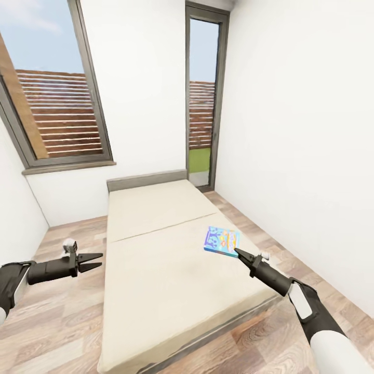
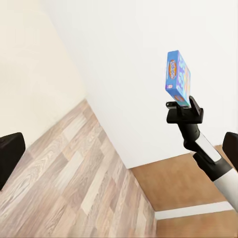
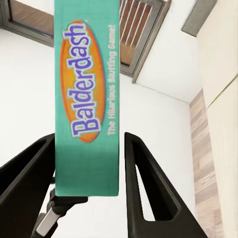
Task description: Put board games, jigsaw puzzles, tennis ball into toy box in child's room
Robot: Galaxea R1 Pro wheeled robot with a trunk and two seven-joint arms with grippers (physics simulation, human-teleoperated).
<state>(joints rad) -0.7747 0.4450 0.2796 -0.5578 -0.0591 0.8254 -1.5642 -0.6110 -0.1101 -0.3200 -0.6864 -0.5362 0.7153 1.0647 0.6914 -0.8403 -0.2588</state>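
Between the right gripper's (image 1: pixel 240 252) 2 dark fingers (image 3: pixel 148 188) stands the green edge of a board game (image 3: pixel 87 99) lettered "Balderdash"; whether they clamp it or merely flank it, I cannot tell. From the head view, this blue and pastel box (image 1: pixel 222 240) sits over the bed's (image 1: pixel 156 270) right side, about halfway along the beige mattress. Left of the bed, over the wood-plank floor (image 1: pixel 57 322), the left gripper (image 1: pixel 96 262) hangs with its fingers apart, holding nothing.
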